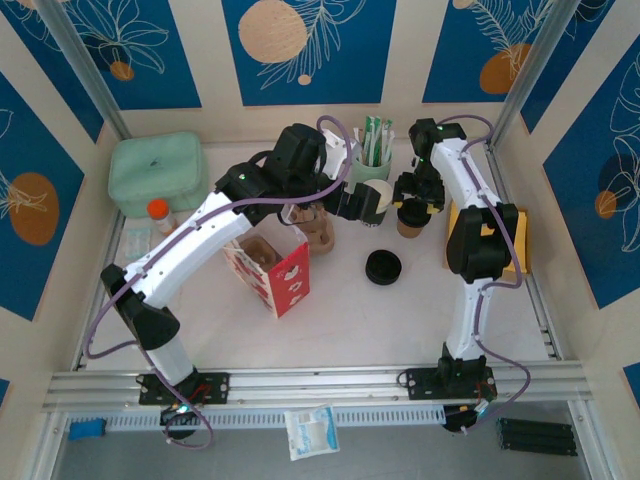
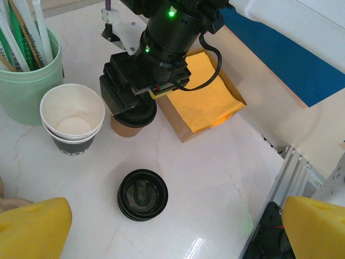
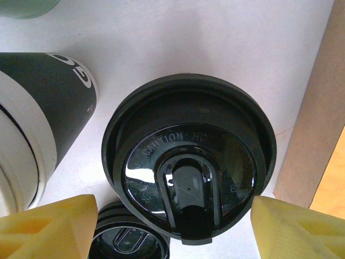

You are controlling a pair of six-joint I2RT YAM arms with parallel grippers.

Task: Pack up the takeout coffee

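Noted white table (image 1: 340,310) carrying: green box (image 1: 158,172) at far-left corner, red carton (image 1: 285,280) centre-left, spare lids (image 1: 383,267) mid-surface, takeout coffee (image 1: 410,225) beside napkin tray (image 2: 172,116) near right edge.

Bright, even overhead light in all three views, no dim corners. Top view is sharp, with short soft shadows under the arms and straight frame lines bowing slightly at the edges. In the left wrist view, white glare sits on the table (image 2: 188,243) at lower centre, and the left pads (image 2: 32,229) in the bottom corners are soft. In the right wrist view, the glossy lid (image 3: 188,156) shows specular streaks, and the right pads (image 3: 48,229) are blurred and out of focus.
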